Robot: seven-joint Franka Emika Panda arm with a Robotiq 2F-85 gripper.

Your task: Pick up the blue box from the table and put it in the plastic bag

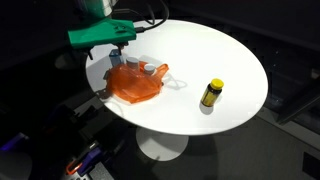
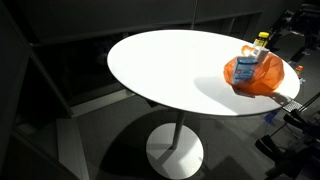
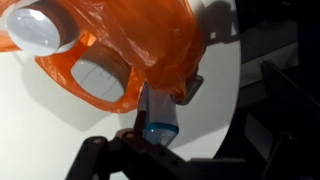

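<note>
The orange plastic bag [image 1: 135,82] lies near the edge of the round white table [image 1: 220,50] and shows in both exterior views, bag [image 2: 264,78], table [image 2: 160,60]. The blue box [image 3: 158,118] pokes out of the bag's [image 3: 130,40] mouth, its far end under the orange film. In an exterior view the blue box [image 2: 250,62] shows at the bag's top. My gripper [image 1: 122,52] hangs just above the bag. In the wrist view the gripper [image 3: 162,108] stands open, its fingers [image 3: 191,88] either side of the box.
A dark bottle with a yellow label and cap [image 1: 211,93] stands upright on the table apart from the bag, also seen as the bottle [image 2: 261,41] behind the bag. Dark floor and equipment surround the table's rim [image 3: 236,90].
</note>
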